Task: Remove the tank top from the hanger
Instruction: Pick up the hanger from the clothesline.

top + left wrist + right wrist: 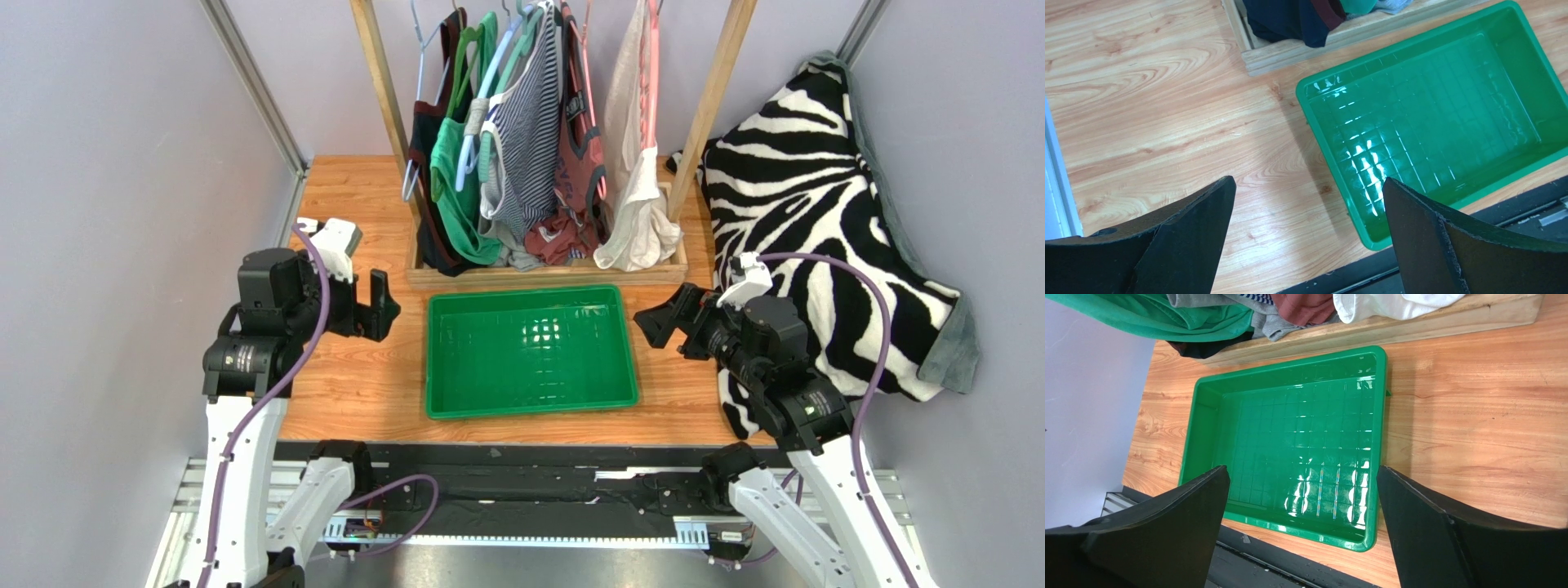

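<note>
Right, the tank top (536,123) – the striped one, as far as you can tell – is on its hanger (488,86), and both your grippers are empty.
It hangs packed among other clothes (456,184) on the wooden rack (383,86) at the far edge of the table (356,380); the green tray (530,406) lies just in front of the rack. Your left gripper (380,306) and right gripper (656,325) flank the tray – jaws spread wide, holding nothing, well short of the clothes.
</note>
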Robot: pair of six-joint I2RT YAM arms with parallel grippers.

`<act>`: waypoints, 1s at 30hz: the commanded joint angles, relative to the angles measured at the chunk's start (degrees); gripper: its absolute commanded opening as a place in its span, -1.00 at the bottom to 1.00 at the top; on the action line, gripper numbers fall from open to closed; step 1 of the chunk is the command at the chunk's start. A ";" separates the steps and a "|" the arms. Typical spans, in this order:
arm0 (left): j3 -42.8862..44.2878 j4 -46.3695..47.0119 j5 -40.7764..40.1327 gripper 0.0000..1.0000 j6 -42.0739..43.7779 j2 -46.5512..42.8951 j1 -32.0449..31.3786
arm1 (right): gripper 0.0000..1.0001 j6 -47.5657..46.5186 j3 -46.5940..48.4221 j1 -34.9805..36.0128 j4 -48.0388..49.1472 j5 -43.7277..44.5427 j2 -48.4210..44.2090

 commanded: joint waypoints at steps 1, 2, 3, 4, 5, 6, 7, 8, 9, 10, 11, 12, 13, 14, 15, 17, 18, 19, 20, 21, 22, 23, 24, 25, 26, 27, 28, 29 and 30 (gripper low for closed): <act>5.90 0.19 0.32 0.98 -0.99 2.94 0.20 | 0.96 -0.11 0.84 0.28 2.58 0.33 1.67; 7.82 0.11 0.67 0.98 -0.29 3.64 0.20 | 1.00 -0.55 1.02 0.28 2.40 0.42 2.11; 8.97 -0.16 1.20 0.98 0.07 5.65 0.20 | 1.00 -1.95 1.72 0.28 1.79 0.33 2.73; 10.55 -0.25 0.60 0.98 -0.02 6.63 0.20 | 1.00 -2.31 2.16 0.28 1.44 0.33 3.78; 14.13 -0.51 0.15 0.98 -0.02 7.95 0.20 | 1.00 -2.57 2.60 0.28 0.83 1.12 4.48; 15.99 -1.12 -0.46 0.96 0.07 10.48 0.20 | 1.00 -3.18 3.13 0.28 0.21 1.38 4.84; 17.67 -0.95 -0.99 0.95 -0.28 11.64 0.20 | 1.00 -3.45 3.39 0.19 0.03 1.65 5.19; 21.34 -0.78 -1.25 0.95 -0.63 12.78 0.20 | 1.00 -3.45 3.57 0.28 -0.06 2.17 5.54; 23.11 -0.51 -1.08 0.94 -0.90 15.05 0.20 | 1.00 -3.45 3.66 0.28 0.03 2.26 5.46; 25.05 -0.16 -0.99 0.94 -1.33 16.21 0.20 | 1.00 -3.45 3.57 0.28 0.29 2.18 5.28; 29.15 0.71 -0.64 0.94 -1.95 17.53 0.20 | 1.00 -3.54 3.31 0.19 1.08 2.00 4.67; 31.28 1.15 0.93 0.92 -2.30 19.97 0.20 | 1.00 -3.54 2.87 0.28 1.52 1.83 4.41; 35.48 1.59 1.90 0.92 -3.87 21.39 0.20 | 1.00 -3.63 2.69 0.28 1.96 1.39 4.14; 37.87 2.64 3.47 0.91 -4.50 24.10 0.20 | 1.00 -3.72 2.69 0.28 2.49 1.21 3.79; 40.16 3.18 4.10 0.90 -5.20 25.70 0.20 | 1.00 -3.80 2.69 0.28 2.58 1.30 3.88; 47.63 4.58 5.24 0.89 -6.78 30.78 0.11 | 0.99 -4.16 2.95 0.36 2.58 1.39 4.05; 50.00 5.20 5.68 0.89 -7.31 32.46 0.11 | 0.97 -4.24 3.04 0.28 2.49 1.47 4.23; 54.64 6.25 6.21 0.89 -8.01 34.13 0.02 | 0.96 -4.59 3.30 0.28 2.40 1.47 4.31; 56.77 6.69 6.82 0.88 -8.36 37.54 -0.24 | 0.94 -4.68 3.39 0.28 2.32 1.47 4.58; 58.97 6.96 6.66 0.86 -8.63 39.14 -1.11 | 0.93 -4.77 3.57 0.36 2.31 1.47 4.84; 62.99 7.31 6.39 0.85 -8.72 40.99 -1.82 | 0.91 -4.77 3.66 0.36 2.23 1.56 4.93; 64.69 7.40 5.69 0.85 -8.72 44.31 -2.26 | 0.90 -4.77 3.57 0.36 2.40 1.48 4.93; 66.27 7.66 5.51 0.84 -8.72 45.91 -2.70 | 0.87 -4.69 3.57 0.28 2.58 1.47 5.11; 68.72 8.27 5.34 0.82 -9.07 47.41 -3.57 | 0.85 -4.77 3.66 0.36 2.67 1.47 5.28; 69.79 8.80 4.29 0.82 -9.51 50.29 -3.75 | 0.82 -4.69 3.92 0.45 2.67 1.47 5.37; 70.76 9.24 3.93 0.81 -10.47 51.71 -3.93 | 0.81 -4.77 3.92 0.37 2.67 1.47 5.37; 72.59 10.12 3.84 0.78 -10.91 53.03 -3.93 | 0.80 -4.77 4.10 0.45 2.49 1.56 5.54; 73.48 10.38 4.19 0.76 -11.18 55.40 -3.93 | 0.79 -4.86 4.27 0.45 2.49 1.65 5.55; 74.19 10.74 4.37 0.75 -11.62 56.38 -4.11 | 0.77 -5.12 4.36 0.45 2.40 1.65 5.63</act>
